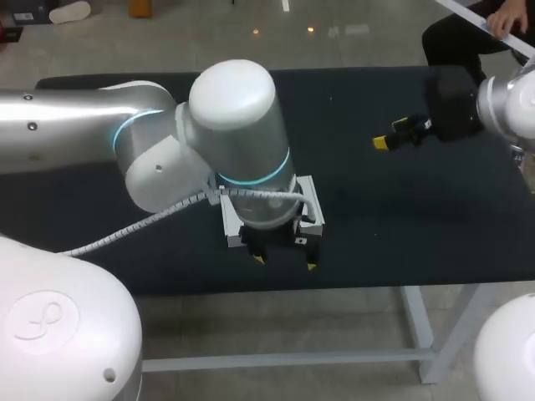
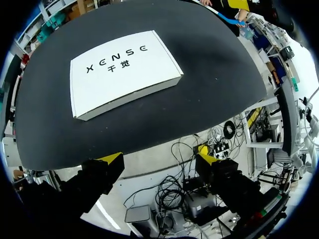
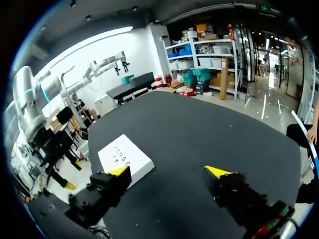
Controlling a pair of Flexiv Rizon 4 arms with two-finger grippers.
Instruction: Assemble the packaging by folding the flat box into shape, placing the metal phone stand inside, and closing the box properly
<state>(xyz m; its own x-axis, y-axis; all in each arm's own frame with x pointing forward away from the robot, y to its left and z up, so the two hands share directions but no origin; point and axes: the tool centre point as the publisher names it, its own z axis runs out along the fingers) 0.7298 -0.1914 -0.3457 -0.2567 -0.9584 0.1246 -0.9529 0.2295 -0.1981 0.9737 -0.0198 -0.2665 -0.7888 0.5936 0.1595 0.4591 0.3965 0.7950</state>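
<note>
Open and empty above the closed-looking white cardboard box [image 2: 122, 72] by the black table's [image 1: 376, 225] near edge, the left gripper [image 1: 285, 262] needed a flat, centred lid press, while the right gripper [image 1: 391, 134] hung open

Both open: left hand [image 2: 158, 155], right hand [image 3: 168, 171]

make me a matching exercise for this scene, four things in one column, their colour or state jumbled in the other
1 box
2 left gripper
3 right gripper
4 table

a black
b open, at the table's near edge, close to the box
c white, closed, lying flat
d open, over the table's right part, away from the box

Pairs: 1-c, 2-b, 3-d, 4-a
</note>
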